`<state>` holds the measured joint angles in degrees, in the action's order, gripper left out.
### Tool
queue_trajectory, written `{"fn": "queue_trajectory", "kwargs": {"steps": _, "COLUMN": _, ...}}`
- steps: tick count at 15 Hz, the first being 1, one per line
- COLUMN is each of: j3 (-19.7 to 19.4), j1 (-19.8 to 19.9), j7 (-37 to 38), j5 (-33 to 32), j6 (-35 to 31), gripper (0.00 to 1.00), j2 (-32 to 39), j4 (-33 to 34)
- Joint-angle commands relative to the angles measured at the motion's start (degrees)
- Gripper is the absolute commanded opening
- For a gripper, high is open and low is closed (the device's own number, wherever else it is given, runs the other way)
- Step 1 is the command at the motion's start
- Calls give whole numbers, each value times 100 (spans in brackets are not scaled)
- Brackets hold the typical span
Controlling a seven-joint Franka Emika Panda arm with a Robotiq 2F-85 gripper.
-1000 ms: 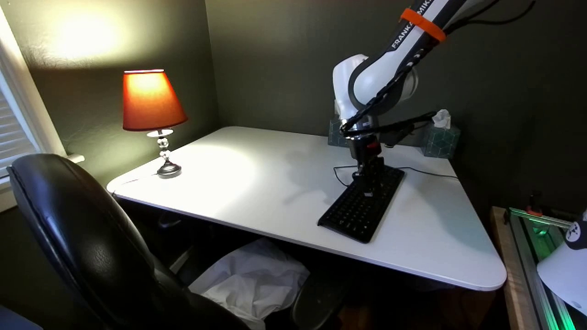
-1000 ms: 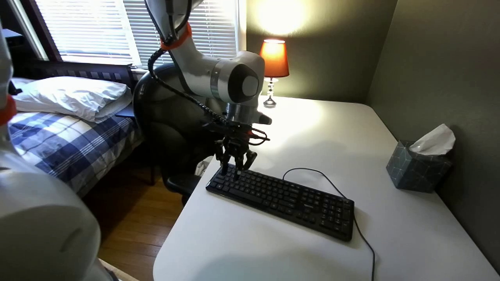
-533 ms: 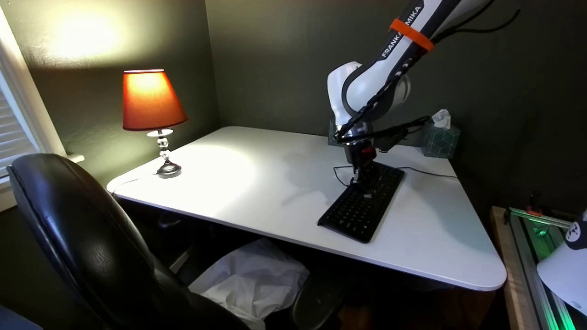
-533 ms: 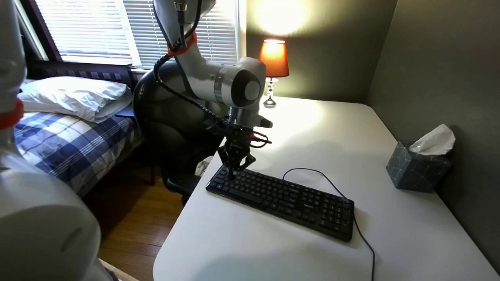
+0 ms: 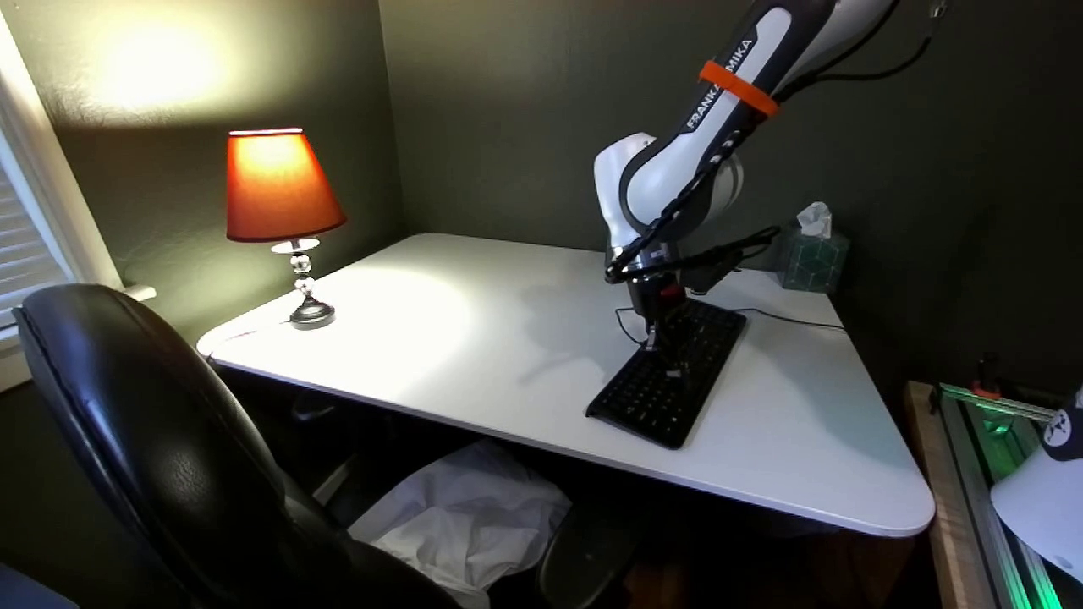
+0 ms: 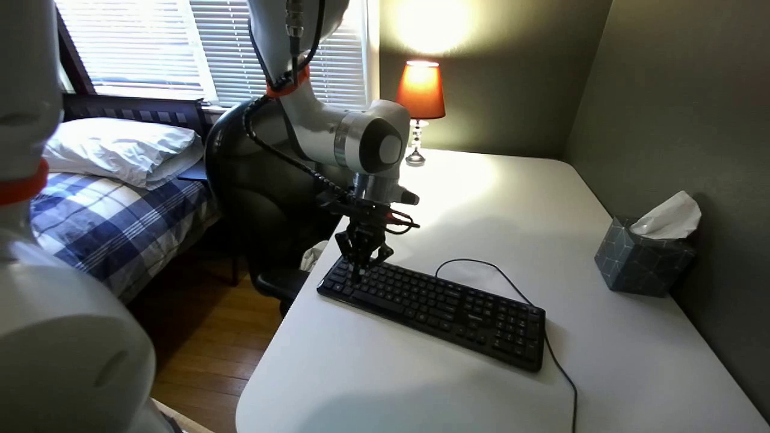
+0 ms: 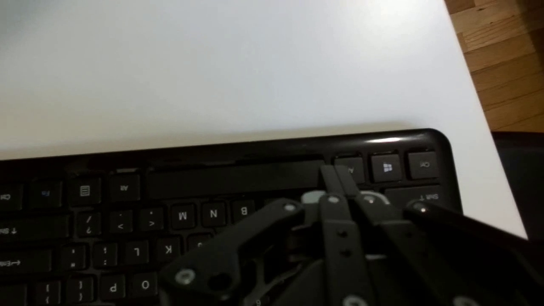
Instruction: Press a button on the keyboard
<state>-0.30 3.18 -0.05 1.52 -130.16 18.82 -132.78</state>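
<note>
The keyboard (image 5: 639, 410) is long, flat and black, with a thin black cable (image 6: 568, 374). It lies on the white desk in both exterior views, and shows in an exterior view (image 6: 433, 307) and upside down in the wrist view (image 7: 238, 176). My gripper (image 7: 334, 170) points down with its two fingertips together and nothing between them. In the wrist view the fingertips overlap the end of the long space bar and the Alt key beside it. My gripper (image 6: 357, 276) is low over the keyboard's end near the chair. I cannot tell whether the tips touch a key.
A tissue box (image 6: 645, 258) stands near the wall. A lit lamp with a red-orange shade (image 5: 281, 188) stands at the desk's far end. A black chair (image 5: 178, 448) is beside the desk. The desk's edge (image 7: 476, 106) runs close past the keyboard's end.
The two fingers were apart one second ago and have come together. The gripper and arm have moved down toward the keyboard. The keyboard has not moved.
</note>
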Motion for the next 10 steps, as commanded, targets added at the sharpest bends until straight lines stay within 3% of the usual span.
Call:
{"fn": "queue_trajectory", "kwargs": {"steps": 1, "j3": 22, "j1": -38, "j7": -122, "j5": 88, "j6": 100, "gripper": 0, "j2": 213, "j4": 186}}
{"fn": "queue_trajectory", "kwargs": {"steps": 10, "j3": 53, "j1": -69, "j7": -86, "j5": 78, "j6": 131, "gripper": 0, "j2": 426, "j4": 379}}
